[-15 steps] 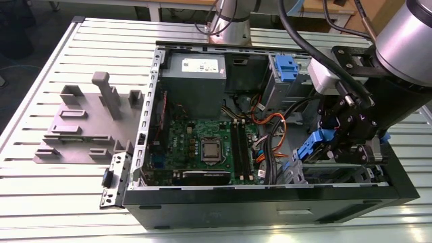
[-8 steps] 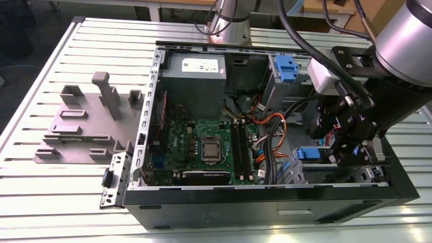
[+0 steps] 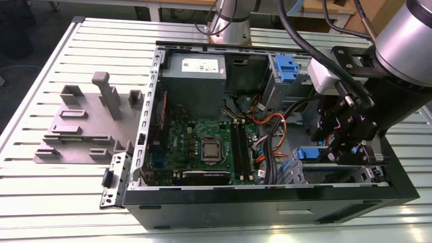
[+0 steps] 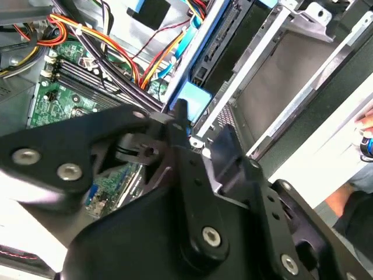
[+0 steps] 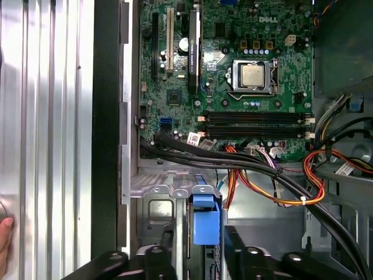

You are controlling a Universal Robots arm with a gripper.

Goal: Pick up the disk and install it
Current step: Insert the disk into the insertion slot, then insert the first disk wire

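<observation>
The disk (image 5: 206, 219) stands on edge in the drive bay at the front corner of the open computer case (image 3: 270, 200). I see mainly the bright blue end of its carrier (image 4: 195, 96); the exterior view shows the disk (image 3: 307, 153) low in the bay, on the exterior view's right. My black gripper (image 5: 199, 233) hangs right over it, open. One of its fingers (image 5: 168, 245) stands off the blue end with a gap, and the other sits close against it. The gripper (image 3: 347, 154) hides the disk's body, and the gripper (image 4: 204, 125) has its tips just short of the blue end.
The green motherboard (image 3: 202, 147) covers part of the case floor. Orange, red and black cables (image 5: 262, 175) run beside the bay. A silver cage with a blue latch (image 3: 287, 68) and a grey box with a sticker (image 3: 196, 66) sit at the back. A grey fixture (image 3: 88, 121) lies on the slatted table. A person's hand (image 5: 4, 239) rests near the case.
</observation>
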